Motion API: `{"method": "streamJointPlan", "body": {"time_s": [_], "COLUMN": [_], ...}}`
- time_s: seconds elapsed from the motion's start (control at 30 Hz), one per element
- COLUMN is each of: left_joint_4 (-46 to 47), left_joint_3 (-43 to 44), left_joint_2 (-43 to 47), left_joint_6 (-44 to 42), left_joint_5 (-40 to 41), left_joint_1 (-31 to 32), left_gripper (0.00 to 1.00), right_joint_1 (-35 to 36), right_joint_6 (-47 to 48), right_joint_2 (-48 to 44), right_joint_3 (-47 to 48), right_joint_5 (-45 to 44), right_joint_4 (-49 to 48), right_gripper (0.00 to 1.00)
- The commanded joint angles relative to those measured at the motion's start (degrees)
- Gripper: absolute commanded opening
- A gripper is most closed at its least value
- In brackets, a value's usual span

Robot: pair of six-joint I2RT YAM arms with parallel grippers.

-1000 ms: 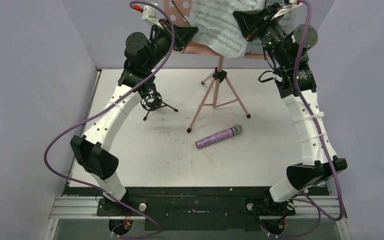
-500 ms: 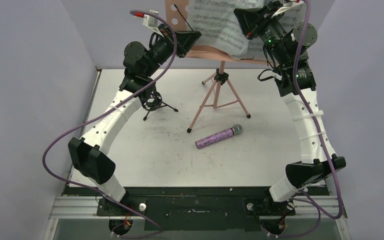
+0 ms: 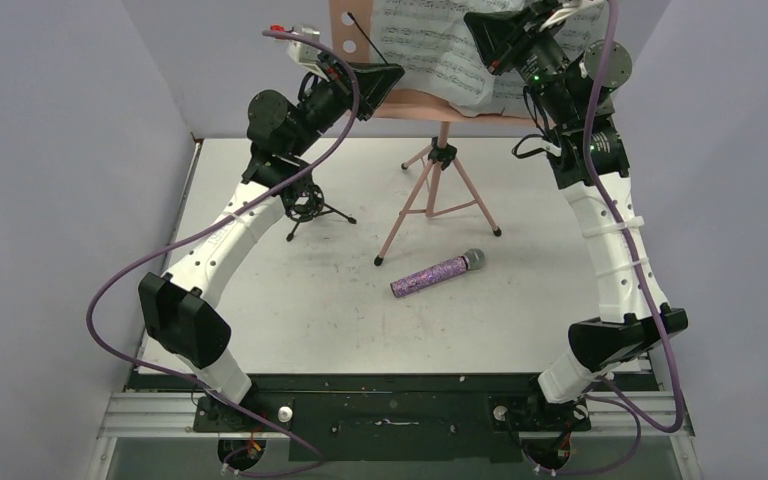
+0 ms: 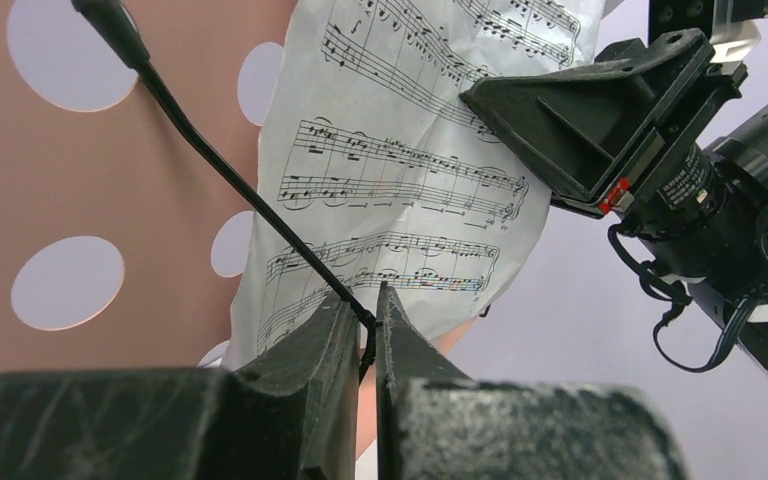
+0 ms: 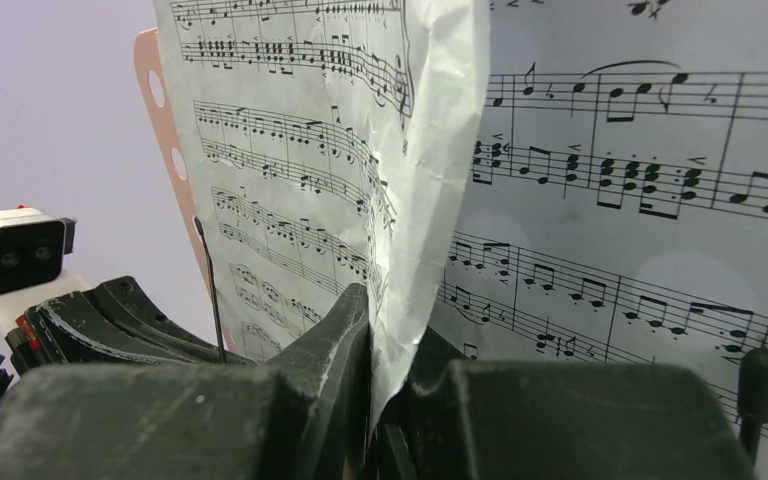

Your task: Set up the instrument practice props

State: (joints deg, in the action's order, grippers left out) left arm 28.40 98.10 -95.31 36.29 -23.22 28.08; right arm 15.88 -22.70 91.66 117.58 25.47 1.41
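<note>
Left gripper (image 4: 365, 305): fingers drawn almost together, pinching the lower end of the black wire page-holder (image 4: 222, 165) on the face of the pink music stand (image 4: 80, 190).

Right gripper (image 5: 388, 330): clamped on the right edge of 1 sheet-music page (image 5: 430, 150). That page is creased and stands off the stand's desk. The 2nd page (image 5: 650, 160) lies flat against the desk behind it.

Top view: both pages sit on the desk to the right of the wire.

Microphone (image 3: 438, 273): lying flat on the table (image 3: 310, 320) in front of the stand's tripod legs (image 3: 435, 195), near the front foot, not touching it.

Shock-mount tripod (image 3: 308, 203): upright, left of the stand's legs, apart from them, partly hidden behind the left arm.
</note>
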Motion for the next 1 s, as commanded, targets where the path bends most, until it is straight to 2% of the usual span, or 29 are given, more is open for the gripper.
{"method": "streamJointPlan", "body": {"time_s": [0.0,0.1,0.33,0.5,0.67,0.97], "left_joint_4": [7.36,8.72,20.38,23.44,29.66,26.11], "left_joint_3": [0.43,-1.24,-9.27,-8.54,-10.18,-9.34], "left_joint_2": [2.91,3.55,4.70,3.58,2.52,3.79], "left_joint_6": [-5.53,-4.53,4.04,3.77,12.28,5.66], "left_joint_5": [-5.77,-3.93,2.91,0.31,4.46,0.85], "left_joint_1": [0.49,0.49,0.57,0.53,0.14,0.05], "left_gripper": [0.00,0.00,0.00,0.00,0.00,0.00], "right_joint_1": [0.40,0.70,0.86,1.07,1.20,1.90], "right_joint_6": [1.34,1.38,1.69,1.43,1.06,1.75], "right_joint_2": [1.03,1.41,2.02,2.38,2.22,2.51], "right_joint_3": [2.74,2.99,3.56,3.97,3.64,3.53], "right_joint_5": [-1.72,-1.98,-3.13,-3.63,-4.09,-3.68], "right_joint_4": [-1.59,-1.59,0.25,0.59,1.04,0.07], "right_gripper": [0.05,0.05,0.05,0.05,0.05,0.05]}}
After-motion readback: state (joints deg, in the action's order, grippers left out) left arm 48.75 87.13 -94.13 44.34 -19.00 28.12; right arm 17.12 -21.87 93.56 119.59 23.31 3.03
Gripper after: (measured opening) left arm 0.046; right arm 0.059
